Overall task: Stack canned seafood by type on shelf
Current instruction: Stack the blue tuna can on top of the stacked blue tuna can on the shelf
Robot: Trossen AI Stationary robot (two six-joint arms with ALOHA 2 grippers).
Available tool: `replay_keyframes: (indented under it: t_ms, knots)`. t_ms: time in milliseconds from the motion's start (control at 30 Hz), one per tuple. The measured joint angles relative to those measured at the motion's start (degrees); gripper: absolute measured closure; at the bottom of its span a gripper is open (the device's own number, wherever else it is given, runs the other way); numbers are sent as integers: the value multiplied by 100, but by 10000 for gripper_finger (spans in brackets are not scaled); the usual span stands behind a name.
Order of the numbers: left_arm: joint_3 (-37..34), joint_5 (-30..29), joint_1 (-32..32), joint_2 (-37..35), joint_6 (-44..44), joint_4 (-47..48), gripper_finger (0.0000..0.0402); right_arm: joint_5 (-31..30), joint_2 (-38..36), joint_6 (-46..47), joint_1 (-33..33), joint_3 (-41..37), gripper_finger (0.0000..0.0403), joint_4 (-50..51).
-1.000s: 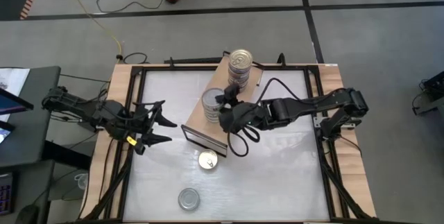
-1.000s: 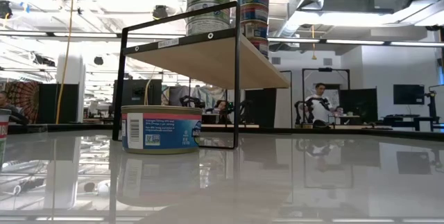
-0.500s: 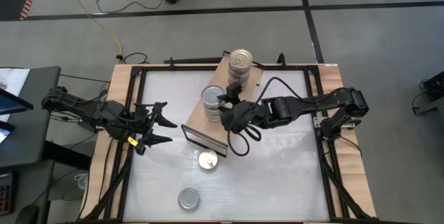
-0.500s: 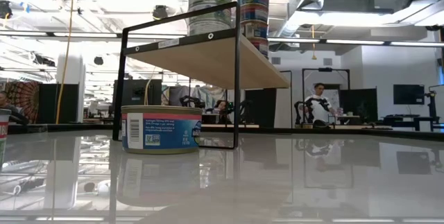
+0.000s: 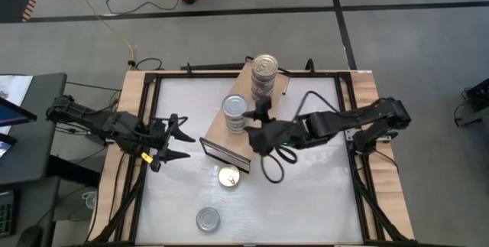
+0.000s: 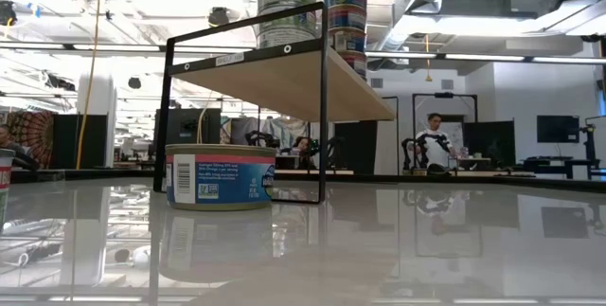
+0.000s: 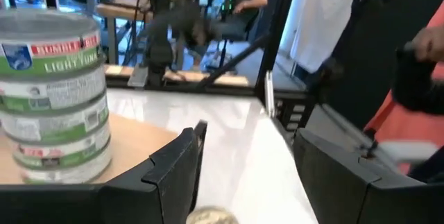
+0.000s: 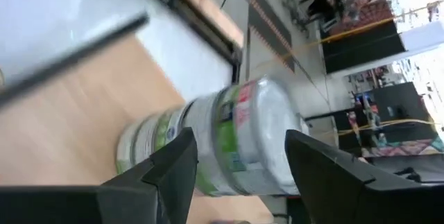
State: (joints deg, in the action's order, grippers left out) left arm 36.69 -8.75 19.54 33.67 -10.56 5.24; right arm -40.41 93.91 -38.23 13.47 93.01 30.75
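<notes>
Wooden shelf [image 5: 218, 138]: two round tin stacks [image 5: 235, 114] | right hand [image 5: 260, 121] spread | left hand [image 5: 177, 136] spread

i see a glossy white table [image 6: 426, 240] mirroring the room, a pale matt wood shelf [image 6: 284, 79] on thin black metal, and shiny metal tins [image 5: 236, 107] with printed paper labels.
</notes>
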Motion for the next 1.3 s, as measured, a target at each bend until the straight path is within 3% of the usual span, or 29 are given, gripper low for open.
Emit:
replay_keyframes:
  t_ms: [167,367,533,667,933,1033,1167,1300]
  knots:
    - [0,255,1,7,437,388,177,72,-109,981,447,9,147,77]
    - [0,1018,149,7,834,404,177,1474,-71,3075,912,-485,147,-457]
    - [0,380,239,3,728,392,177,1431,383,3851,1356,-1116,147,-1795]
    - [0,-290,239,-9,225,388,177,1370,1125,4418,1470,-982,147,-2076]
    - [-204,322,332,9,264,-96,177,1295,2542,4871,1442,-66,147,-1766]
    - [-229,273,405,9,209,-202,177,1271,2918,5049,1421,261,147,-1304]
    - [-229,109,463,0,14,-237,177,492,3303,4918,1468,585,150,-793]
    - [-229,76,466,2,-22,-213,177,479,3484,4893,1469,679,162,-697]
